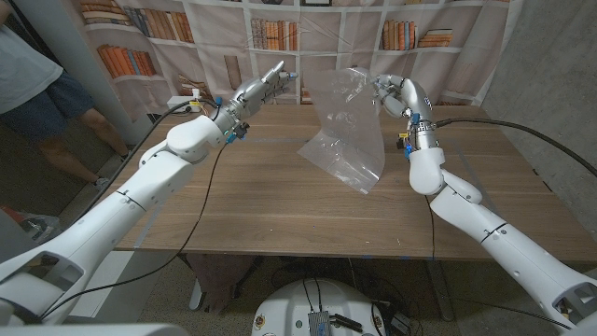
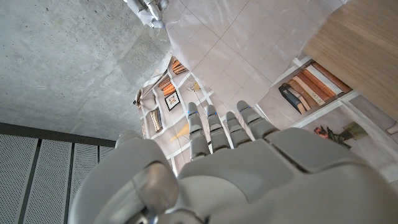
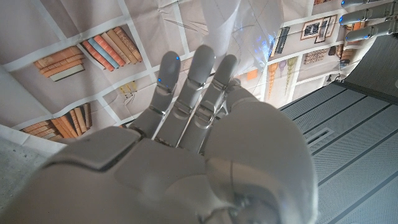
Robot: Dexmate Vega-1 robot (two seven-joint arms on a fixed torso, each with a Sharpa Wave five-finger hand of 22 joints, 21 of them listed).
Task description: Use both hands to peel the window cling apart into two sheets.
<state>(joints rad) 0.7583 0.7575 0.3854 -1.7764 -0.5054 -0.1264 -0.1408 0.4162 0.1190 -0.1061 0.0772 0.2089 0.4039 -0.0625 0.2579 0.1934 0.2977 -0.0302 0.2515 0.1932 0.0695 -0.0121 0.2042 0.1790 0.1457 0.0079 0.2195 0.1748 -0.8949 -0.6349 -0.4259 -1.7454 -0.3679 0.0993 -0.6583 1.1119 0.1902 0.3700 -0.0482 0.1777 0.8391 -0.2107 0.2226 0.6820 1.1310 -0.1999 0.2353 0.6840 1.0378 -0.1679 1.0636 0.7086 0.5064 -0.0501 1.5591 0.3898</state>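
Hands: two raised over the desk (image 1: 242, 201).
Right hand (image 1: 392, 93): fingers grip the cling (image 1: 345, 126), hanging below them onto the desk.
Left hand (image 1: 261, 89): fingers straight, apart, holding nothing.

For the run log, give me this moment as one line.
right hand: holds window cling up | left hand: open, raised, apart from cling | cling's lower edge touches table

Clear glossy, seemingly plastic window cling (image 1: 343, 131), matt wood-grain table (image 1: 261, 201)

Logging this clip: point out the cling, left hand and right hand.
cling (image 1: 343, 131), head view, middle of the hanging sheet
left hand (image 1: 261, 89), head view, back of hand
right hand (image 1: 394, 93), head view, palm area
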